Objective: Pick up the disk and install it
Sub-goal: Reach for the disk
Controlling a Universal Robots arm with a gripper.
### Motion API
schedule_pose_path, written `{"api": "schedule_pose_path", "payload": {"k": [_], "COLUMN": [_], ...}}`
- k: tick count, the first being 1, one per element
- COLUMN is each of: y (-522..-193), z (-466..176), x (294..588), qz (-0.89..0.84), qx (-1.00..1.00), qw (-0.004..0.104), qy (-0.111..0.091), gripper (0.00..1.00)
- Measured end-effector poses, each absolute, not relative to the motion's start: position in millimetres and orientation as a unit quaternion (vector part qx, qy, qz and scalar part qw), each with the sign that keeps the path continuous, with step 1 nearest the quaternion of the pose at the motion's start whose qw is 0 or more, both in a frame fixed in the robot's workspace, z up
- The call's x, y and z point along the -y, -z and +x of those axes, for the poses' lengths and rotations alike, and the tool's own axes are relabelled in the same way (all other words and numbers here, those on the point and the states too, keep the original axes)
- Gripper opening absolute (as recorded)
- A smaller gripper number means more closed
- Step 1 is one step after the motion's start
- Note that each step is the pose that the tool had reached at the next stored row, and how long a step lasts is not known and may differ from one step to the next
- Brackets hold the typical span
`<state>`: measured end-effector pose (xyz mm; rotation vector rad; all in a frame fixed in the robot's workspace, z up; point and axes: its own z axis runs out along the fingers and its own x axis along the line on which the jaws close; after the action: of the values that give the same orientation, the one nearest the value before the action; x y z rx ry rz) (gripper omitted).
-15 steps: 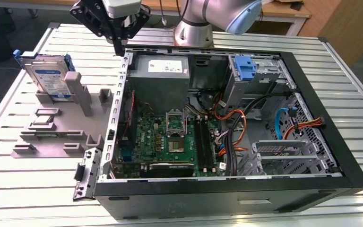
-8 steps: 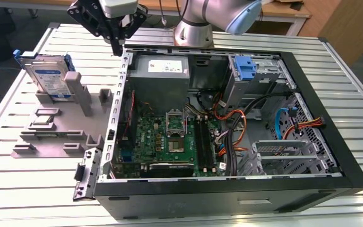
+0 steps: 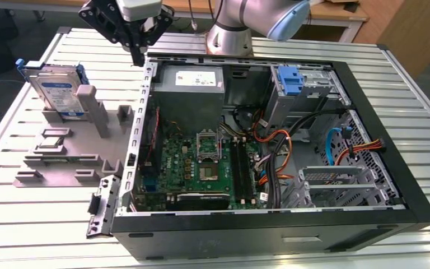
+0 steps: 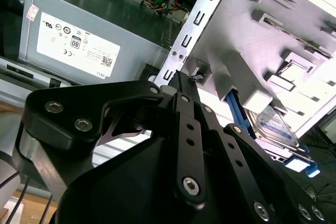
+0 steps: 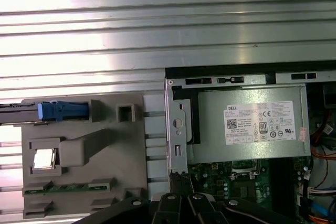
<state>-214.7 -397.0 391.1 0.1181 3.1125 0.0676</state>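
We find the gripper point(image 3: 137, 58) in the upper left of the exterior view. Its fingers are pinched together with nothing between them, and the tip hangs by the upper left corner of the open computer case point(image 3: 237, 235). The disk point(image 3: 55, 89) stands on edge in the grey holder point(image 3: 73, 147) at the frame's left, apart from the gripper and beside the case.

Beside the case point(image 3: 421, 208), exterior view: disk point(image 3: 56, 88) lower edge hidden in the grey holder point(image 3: 64, 163), one corner behind its post point(image 3: 88, 106); arm point(image 3: 234, 25) and gripper point(image 3: 137, 57) body cut off by the picture's top edge; second wrist view: disk point(image 4: 276, 124) beyond the case wall, mostly behind gripper links and holder; its label too small to tell.
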Motion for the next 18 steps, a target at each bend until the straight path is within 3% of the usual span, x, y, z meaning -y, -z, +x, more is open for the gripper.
{"api": "schedule_pose_path", "payload": {"k": [18], "y": [-391.1], "z": [-225.4], "x": [397.0], "qz": [0.038], "qx": [-0.999], "qw": [0.013], "qy": [-0.022], "gripper": [0.10]}}
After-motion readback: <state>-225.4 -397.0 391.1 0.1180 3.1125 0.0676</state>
